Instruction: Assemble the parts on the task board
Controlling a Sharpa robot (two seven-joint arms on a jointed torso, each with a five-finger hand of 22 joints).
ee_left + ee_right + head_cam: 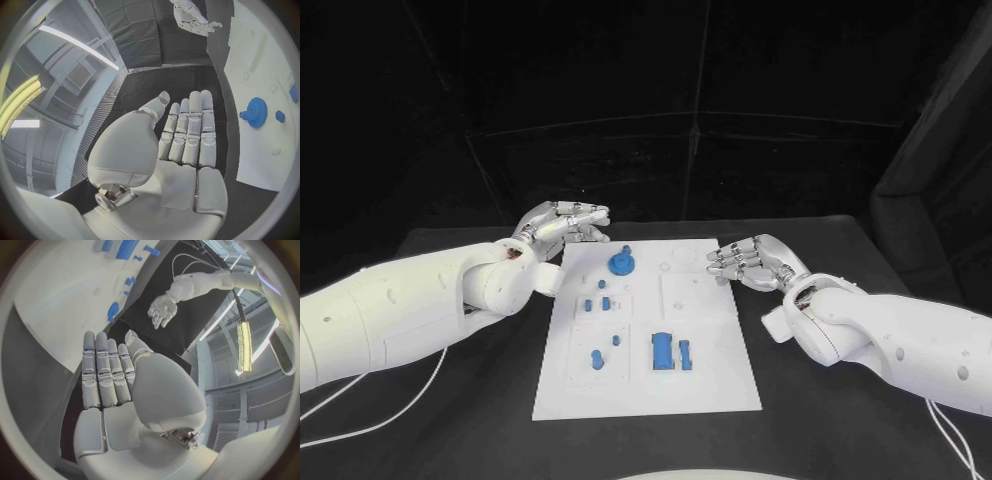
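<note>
Head view shows both the left hand (564,221) and right hand (751,261) holding nothing, fingers loose, flanking the far end of the task board (718,390), probably keeping clear of its blue parts (662,351), gear (622,263) included.

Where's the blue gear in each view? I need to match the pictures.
Head view: the gear stands near the board's far end, between the two hands.
Left wrist view: the gear lies on the board to the right of the left hand's fingers.
Right wrist view: the gear sits at the board's edge.
Shared landmark: the board.
</note>
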